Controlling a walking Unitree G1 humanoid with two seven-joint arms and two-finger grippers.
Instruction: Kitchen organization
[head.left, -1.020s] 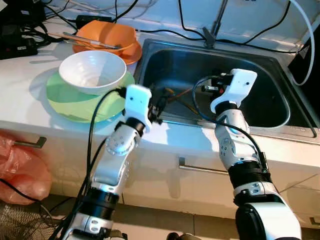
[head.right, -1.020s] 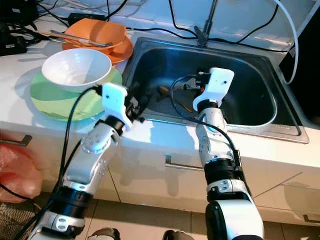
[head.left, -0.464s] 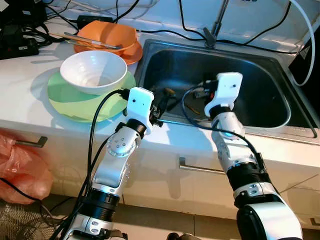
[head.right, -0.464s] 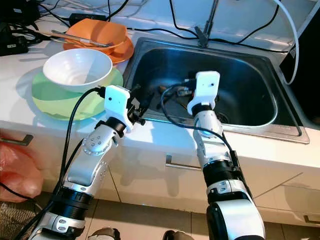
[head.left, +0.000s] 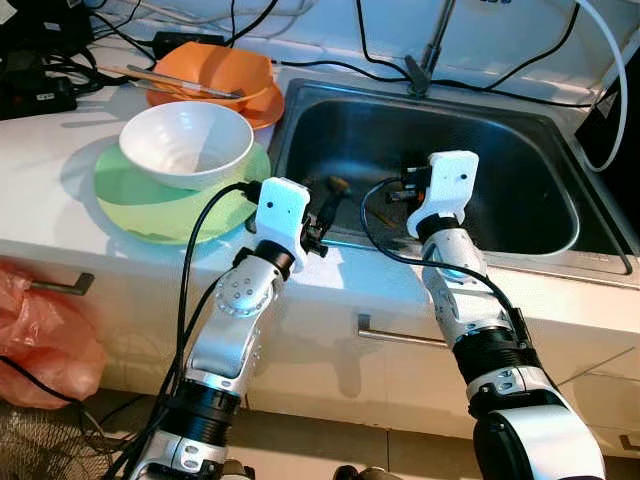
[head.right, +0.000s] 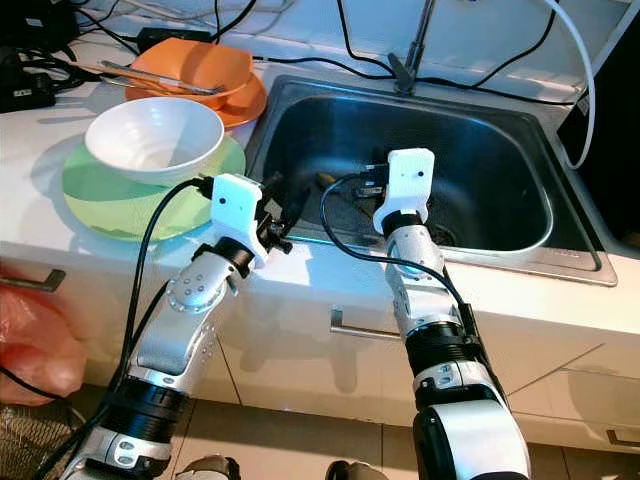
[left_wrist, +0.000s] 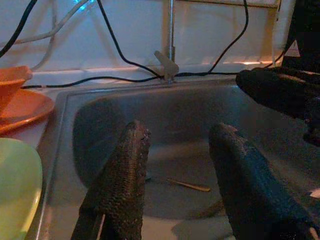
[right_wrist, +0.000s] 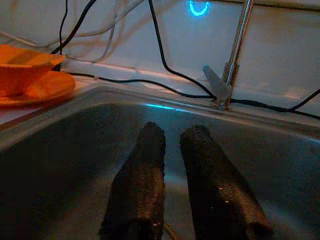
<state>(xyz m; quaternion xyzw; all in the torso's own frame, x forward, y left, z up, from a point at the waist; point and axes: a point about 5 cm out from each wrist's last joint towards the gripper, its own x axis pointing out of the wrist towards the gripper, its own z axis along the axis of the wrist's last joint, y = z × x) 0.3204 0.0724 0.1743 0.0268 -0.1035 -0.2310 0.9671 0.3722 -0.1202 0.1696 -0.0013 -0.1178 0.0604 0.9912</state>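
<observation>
A steel sink (head.left: 560, 262) holds a thin chopstick (left_wrist: 189, 185) on its bottom and a brown-tipped utensil (head.left: 336, 184) near its left wall. My left gripper (head.left: 322, 214) hovers at the sink's front-left rim, open and holding nothing, its fingers (left_wrist: 125, 170) pointing into the basin. My right gripper (head.left: 405, 190) hangs over the middle of the sink, its fingers (right_wrist: 145, 170) close together with nothing between them. On the counter to the left, a white bowl (head.left: 185, 145) sits on a green plate (head.left: 130, 200). Behind it, an orange bowl (head.left: 215, 70) with chopsticks (head.left: 170, 82) rests on an orange plate (head.left: 265, 110).
A faucet (head.left: 432, 45) rises behind the sink among black cables (head.left: 330, 65). A dark appliance (head.left: 620, 120) stands at the far right. A red plastic bag (head.left: 40, 330) hangs below the counter at left. Drawer handles (head.left: 400, 335) line the cabinet front.
My right gripper has swung left from the sink's right half toward its middle and a little lower. The left gripper stays at the front-left rim.
</observation>
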